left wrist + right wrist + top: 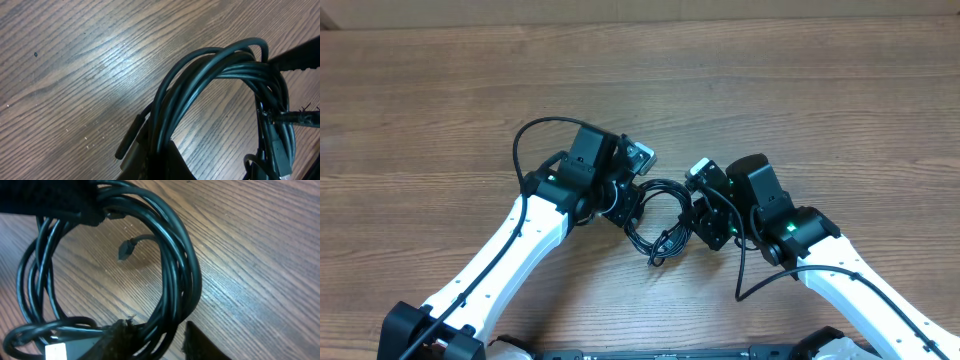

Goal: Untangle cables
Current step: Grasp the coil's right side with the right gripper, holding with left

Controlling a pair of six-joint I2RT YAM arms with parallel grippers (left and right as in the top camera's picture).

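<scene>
Wide bare table (440,90) all around, middle is crowded, cables (660,215) looped between left gripper (632,205) and right gripper (704,222), hardly any gap there

Desk (420,100): a flat top of brown wood-grain finish that fills all three views. The grain runs left to right in the overhead view and slantwise in both wrist views. A paler tan strip (640,8) borders the far edge. In the left wrist view a soft whitish glare (117,60) lies on the surface, with a small dark speck (35,53) nearby.
</scene>
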